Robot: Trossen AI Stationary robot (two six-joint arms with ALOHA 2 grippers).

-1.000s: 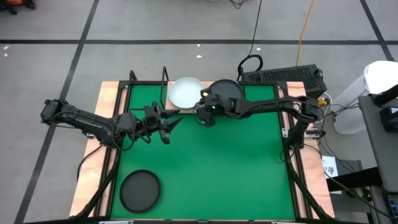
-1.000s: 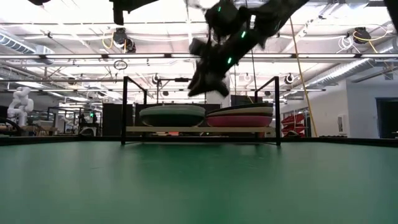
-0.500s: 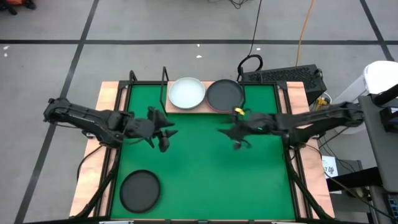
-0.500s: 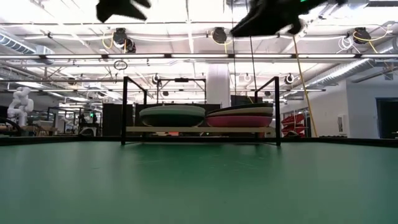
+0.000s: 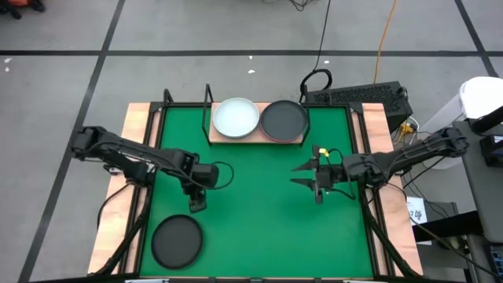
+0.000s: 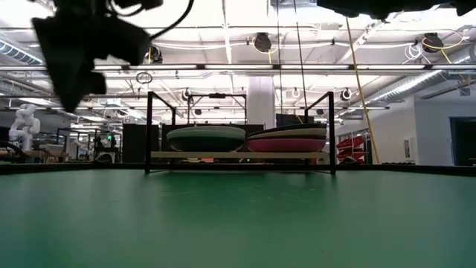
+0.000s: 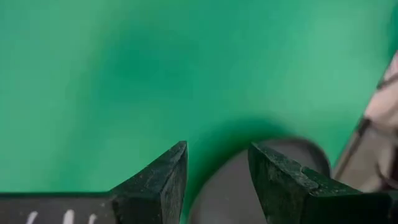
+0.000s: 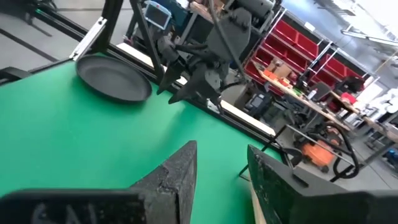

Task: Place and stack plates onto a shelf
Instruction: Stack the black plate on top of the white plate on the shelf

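The wooden shelf (image 5: 253, 139) stands at the mat's far edge. It bears two plate stacks: one topped by a white plate (image 5: 236, 117), one by a black plate (image 5: 284, 120). In the low view the left stack (image 6: 206, 138) and the right stack, magenta at its base (image 6: 286, 141), rest on the board (image 6: 238, 155). A lone black plate (image 5: 177, 240) lies flat on the mat near the front left. My left gripper (image 5: 196, 206) is open above the mat, just beyond that plate (image 7: 273, 180). My right gripper (image 5: 302, 174) is open and empty over the mat's right half.
The green mat (image 5: 259, 228) lies open between the shelf and the lone plate. Black rods of the shelf frame (image 5: 208, 106) rise at the far left. A keyboard (image 5: 357, 96) and cables lie beyond the far right corner.
My right gripper has drawn back from the black-topped stack on the shelf, toward the table's right and near edges. My left gripper has gone toward the near edge, toward the lone black plate, and has turned from pointing right to pointing steeply down at the mat.
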